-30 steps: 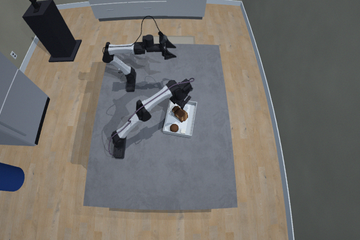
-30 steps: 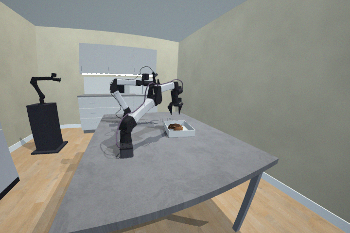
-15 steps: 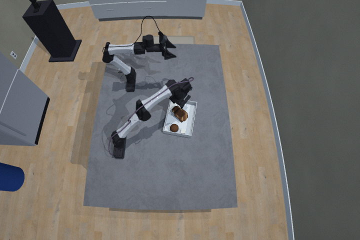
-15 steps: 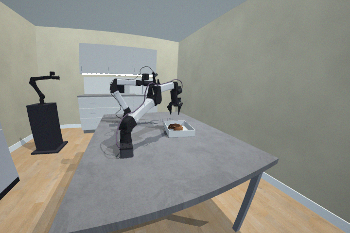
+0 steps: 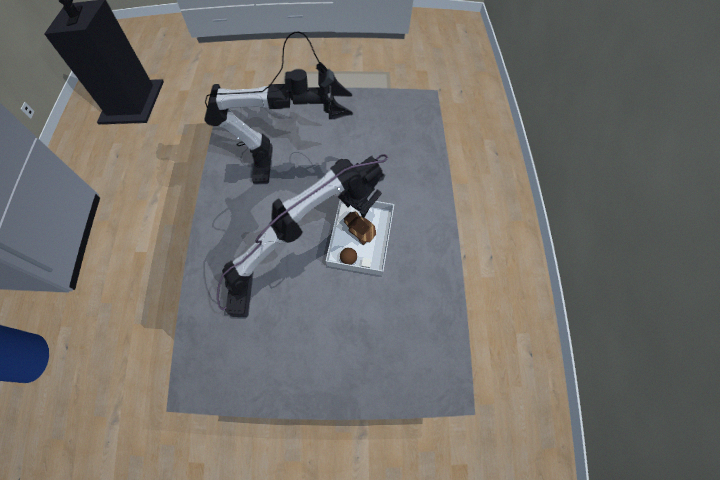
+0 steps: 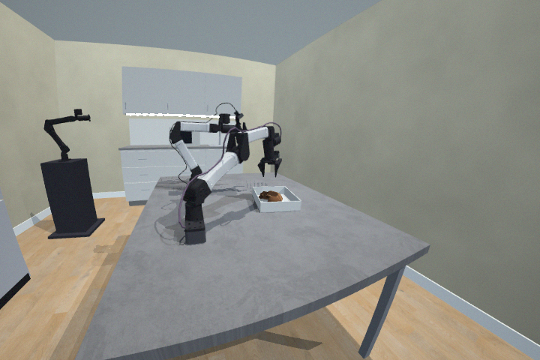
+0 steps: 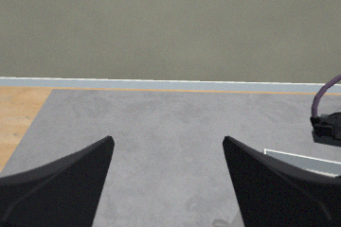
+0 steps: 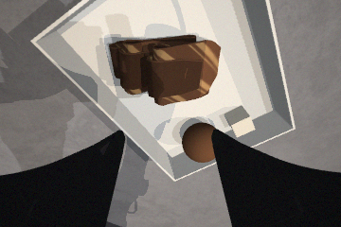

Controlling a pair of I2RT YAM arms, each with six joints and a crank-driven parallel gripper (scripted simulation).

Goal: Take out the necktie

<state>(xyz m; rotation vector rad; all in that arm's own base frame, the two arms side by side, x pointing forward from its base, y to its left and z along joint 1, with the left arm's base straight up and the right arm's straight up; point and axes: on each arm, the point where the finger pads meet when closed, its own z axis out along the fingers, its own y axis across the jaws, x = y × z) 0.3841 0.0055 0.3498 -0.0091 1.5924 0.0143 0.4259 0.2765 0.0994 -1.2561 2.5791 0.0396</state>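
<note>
Brown, the folded necktie (image 5: pixel 360 227) (image 6: pixel 271 195) (image 8: pixel 178 71) lies in the basket (image 5: pixel 331 240) (image 6: pixel 280 206) (image 7: pixel 305 162) (image 8: pixel 104 111), near the top view's centre; left jaws (image 5: pixel 346 101) and right jaws (image 5: pixel 368 204) (image 6: pixel 269 175) spread.

Above the basket (image 5: pixel 388 237) (image 6: pixel 280 206) (image 7: pixel 305 162) (image 8: pixel 281 71), I see my right pincer. Inside it, the ball (image 5: pixel 348 255) (image 8: pixel 199 143) and white block (image 5: pixel 366 262) (image 8: pixel 242 127) obstruct one end.

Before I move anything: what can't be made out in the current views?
- Underside of the folded brown striped necktie: top and right wrist views, hidden by its own folds.
- Brown ball: right wrist view, right edge behind a finger of the right pincer; exterior view, not visible behind the basket's near wall.
- Far end of the white rectangular basket: right wrist view, cut off by the top edge.
</note>
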